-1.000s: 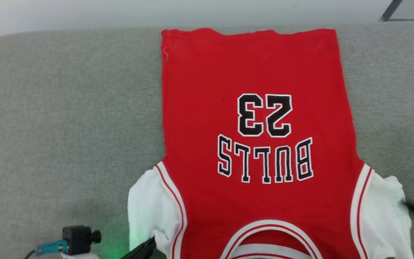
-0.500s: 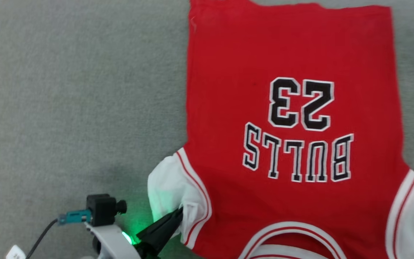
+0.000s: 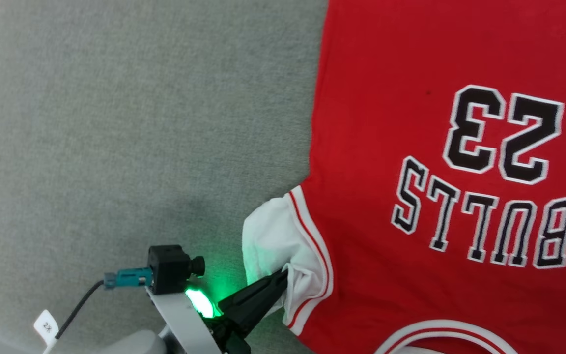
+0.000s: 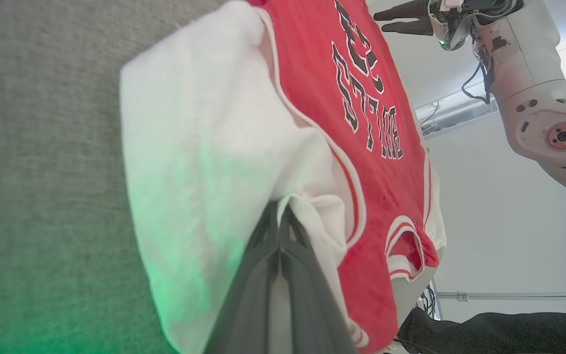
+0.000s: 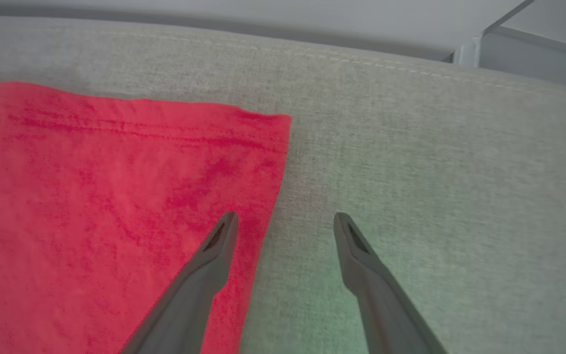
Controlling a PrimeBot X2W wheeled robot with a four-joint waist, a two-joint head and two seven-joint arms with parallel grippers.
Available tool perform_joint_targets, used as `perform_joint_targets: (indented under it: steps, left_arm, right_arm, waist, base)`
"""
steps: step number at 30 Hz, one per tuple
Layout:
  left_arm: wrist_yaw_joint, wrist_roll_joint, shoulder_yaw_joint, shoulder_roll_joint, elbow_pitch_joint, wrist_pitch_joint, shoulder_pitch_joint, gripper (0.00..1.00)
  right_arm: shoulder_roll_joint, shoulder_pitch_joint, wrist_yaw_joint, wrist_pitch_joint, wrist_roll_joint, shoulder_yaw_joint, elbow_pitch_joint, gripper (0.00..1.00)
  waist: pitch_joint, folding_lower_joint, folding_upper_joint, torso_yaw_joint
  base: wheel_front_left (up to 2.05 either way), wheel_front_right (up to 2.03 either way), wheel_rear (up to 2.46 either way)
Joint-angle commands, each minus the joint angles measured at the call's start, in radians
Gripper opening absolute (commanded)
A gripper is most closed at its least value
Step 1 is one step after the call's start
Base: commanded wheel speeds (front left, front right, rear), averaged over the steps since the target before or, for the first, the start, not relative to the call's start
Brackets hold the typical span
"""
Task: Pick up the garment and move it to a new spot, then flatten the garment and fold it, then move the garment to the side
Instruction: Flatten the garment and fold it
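Left wrist view: left jaws clenched on the garment's (image 4: 312,83) white sleeve (image 4: 204,147), jersey spread beyond them on the grey cushion (image 4: 42,147). Right jaws released, straddling its side edge.

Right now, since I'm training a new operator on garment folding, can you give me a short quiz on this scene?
1. True or false: the left gripper is shut on the white sleeve of the red jersey.
2. The right gripper is: A) shut on the hem; B) open, one finger over the jersey and one over the grey upholstery; C) holding the collar.
3. What number is printed on the jersey?

Key: 1 true; 2 B; 3 23.
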Motion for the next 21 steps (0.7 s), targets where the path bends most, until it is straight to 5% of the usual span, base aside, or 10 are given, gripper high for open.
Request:
perform_joint_targets:
  steps: [1,8,9,11,12,21]
  left_arm:
    - [0.005,0.003,-0.002,0.011,0.031,0.000,-0.008,0.00]
    - [0.009,-0.006,-0.030,0.019,0.042,-0.018,-0.046,0.00]
    - [0.009,-0.007,-0.034,0.019,0.044,-0.019,-0.052,0.00]
    - [0.009,-0.010,-0.038,0.018,0.048,-0.027,-0.061,0.00]
    - [0.009,-0.012,-0.041,0.018,0.051,-0.030,-0.066,0.00]
    - [0.009,-0.015,-0.033,0.029,0.073,-0.064,-0.060,0.00]
  right_arm:
    - [0.000,-0.017,-0.001,0.006,-0.008,-0.004,0.015,1.00]
    - [0.016,-0.007,-0.001,0.059,0.000,0.045,0.086,1.00]
    - [0.018,-0.001,0.000,0.062,0.008,0.053,0.087,0.79]
    - [0.016,0.006,0.000,0.059,0.022,0.066,0.087,0.07]
    - [0.010,0.011,0.000,0.057,0.026,0.071,0.086,0.00]
    - [-0.050,0.087,-0.001,-0.035,0.123,0.099,0.028,0.00]
  waist:
    - [0.053,0.0000,0.0000,0.052]
    - [0.072,0.0000,0.0000,0.056]
    - [0.072,0.0000,0.0000,0.055]
    - [0.070,0.0000,0.0000,0.050]
    - [0.067,0.0000,0.0000,0.047]
    - [-0.015,0.0000,0.0000,0.000]
  base:
    - [0.00,0.00,0.00]
    - [0.00,0.00,0.00]
    - [0.00,0.00,0.00]
    - [0.00,0.00,0.00]
    - [0.00,0.00,0.00]
    - [0.00,0.00,0.00]
